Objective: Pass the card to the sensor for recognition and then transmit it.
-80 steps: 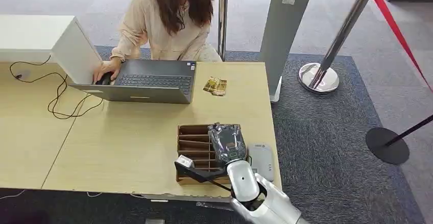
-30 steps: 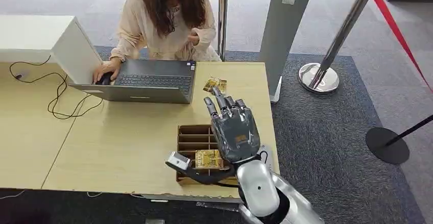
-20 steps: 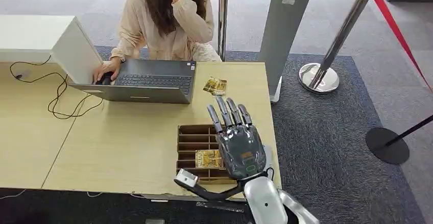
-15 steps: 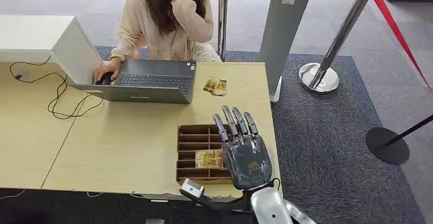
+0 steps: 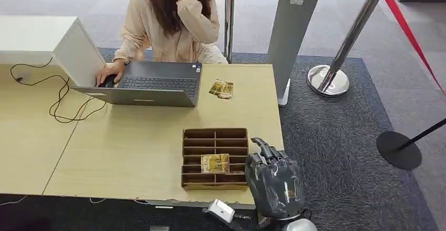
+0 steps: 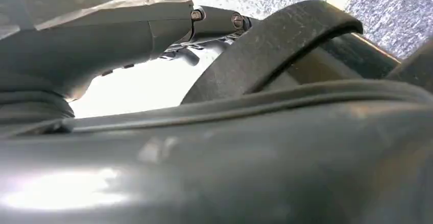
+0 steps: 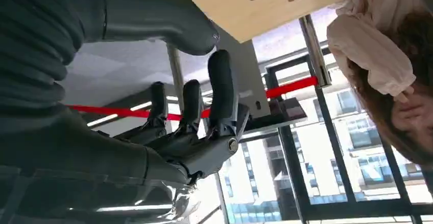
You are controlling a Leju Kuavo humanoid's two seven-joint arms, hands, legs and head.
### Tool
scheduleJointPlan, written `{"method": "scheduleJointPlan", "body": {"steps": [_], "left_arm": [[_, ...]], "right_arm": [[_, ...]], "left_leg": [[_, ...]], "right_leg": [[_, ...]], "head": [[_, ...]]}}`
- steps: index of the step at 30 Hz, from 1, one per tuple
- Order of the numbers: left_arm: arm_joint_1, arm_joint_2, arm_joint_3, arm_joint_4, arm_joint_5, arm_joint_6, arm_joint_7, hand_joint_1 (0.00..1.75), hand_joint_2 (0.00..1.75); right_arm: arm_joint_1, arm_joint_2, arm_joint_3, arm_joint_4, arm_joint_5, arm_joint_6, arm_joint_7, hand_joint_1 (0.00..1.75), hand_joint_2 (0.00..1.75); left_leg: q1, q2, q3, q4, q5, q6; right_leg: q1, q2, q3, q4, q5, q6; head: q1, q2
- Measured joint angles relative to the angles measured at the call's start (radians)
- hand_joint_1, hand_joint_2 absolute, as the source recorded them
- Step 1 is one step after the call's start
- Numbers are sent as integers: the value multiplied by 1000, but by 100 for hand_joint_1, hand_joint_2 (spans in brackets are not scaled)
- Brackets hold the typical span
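1. Your right hand [image 5: 274, 183] hangs at the near right corner of the table [image 5: 131, 136], its fingers [image 5: 265, 149] loosely apart and slightly curled, holding nothing; in the right wrist view the fingers [image 7: 219, 91] are likewise separated with no card between them
2. The left hand [image 6: 102, 35] sits close against the robot's dark body in its wrist view, and you cannot tell how its fingers lie
3. The card [image 5: 215, 163] lies flat across several slots of the brown divided tray [image 5: 189, 157] just beside the right hand, apart from the fingers
4. Two more gold cards [image 5: 221, 88] lie farther up the table, near the laptop [image 5: 150, 83] where a person [image 5: 168, 20] sits with one hand on the mouse and the other raised to the face
5. You cannot pick out the sensor with certainty; the hand covers the table corner beside the tray
6. Judging from this, no step reads as finished: the card is not in hand, so gripping it, presenting it to the sensor and handing it over all appear to be left
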Motion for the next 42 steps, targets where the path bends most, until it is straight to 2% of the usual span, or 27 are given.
{"method": "scheduleJointPlan", "body": {"steps": [2, 3, 8, 16, 28, 42], "left_arm": [[0, 0, 2, 0, 0, 2, 5, 0, 0], [0, 0, 6, 0, 0, 2, 6, 0, 0], [-1, 1, 10, 0, -3, 1, 16, 0, 0], [-2, 8, 11, 0, -10, 1, 31, 0, 0], [-3, 9, 11, 0, -11, 2, 32, 0, 0], [-3, 10, 11, 0, -14, 3, 32, 0, 0]], "right_arm": [[0, -6, 6, 6, -24, -19, 0, 56, 175], [-1, -8, 12, 13, -40, -24, -2, 56, 175], [-6, -13, 29, 55, -105, -53, -24, 33, 175], [-23, -2, 58, 176, -194, -119, -77, 45, 175], [-48, 36, 80, 317, -245, -131, -107, 51, 175], [-81, 90, 90, 386, -245, -128, -129, 51, 175]], "left_leg": [[0, 0, 0, 0, 0, 0], [0, 0, 0, 0, 0, 0], [0, 0, 0, 0, 0, 0], [0, 0, 0, 0, 0, 0], [0, 0, 0, 0, 0, 0], [0, 0, 0, 0, 0, 0]], "right_leg": [[0, 0, 0, 0, 0, 0], [0, 0, 0, 0, 0, 0], [0, 0, 0, 0, 0, 0], [0, 0, 0, 0, 0, 0], [0, 0, 0, 0, 0, 0], [0, 0, 0, 0, 0, 0]], "head": [[0, 0], [0, 0], [0, 0], [0, 0], [0, 0], [0, 0]]}}
